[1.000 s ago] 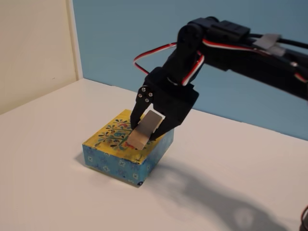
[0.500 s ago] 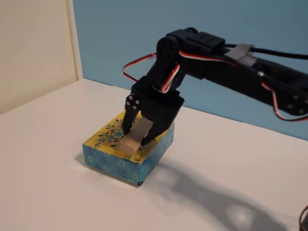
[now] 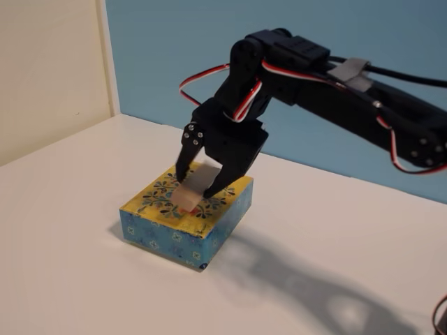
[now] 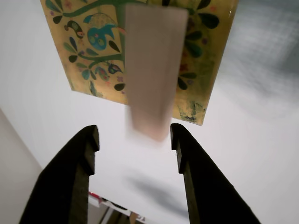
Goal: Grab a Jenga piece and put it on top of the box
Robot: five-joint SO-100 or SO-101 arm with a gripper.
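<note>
Wrist view: gripper (image 4: 133,137) is seen spread open, both black fingers (image 4: 84,154) standing clear of the Jenga piece (image 4: 152,70), with a gap visible on each side. Nothing is gripped. The piece is blurred at its near end and is seen between and just beyond the fingertips, lengthwise along the view, over the yellow lid of the box (image 4: 212,56).

Fixed view: gripper (image 3: 197,183) is held pointing down just above the box (image 3: 183,222), jaws parted. The Jenga piece (image 3: 190,190) is seen between the fingertips, tilted, its lower end still in the air above the lid near the tree pattern; whether it will lie fully flat cannot be told. The box is set on the white table (image 3: 84,279), near the corner of the blue wall (image 3: 174,56).
</note>
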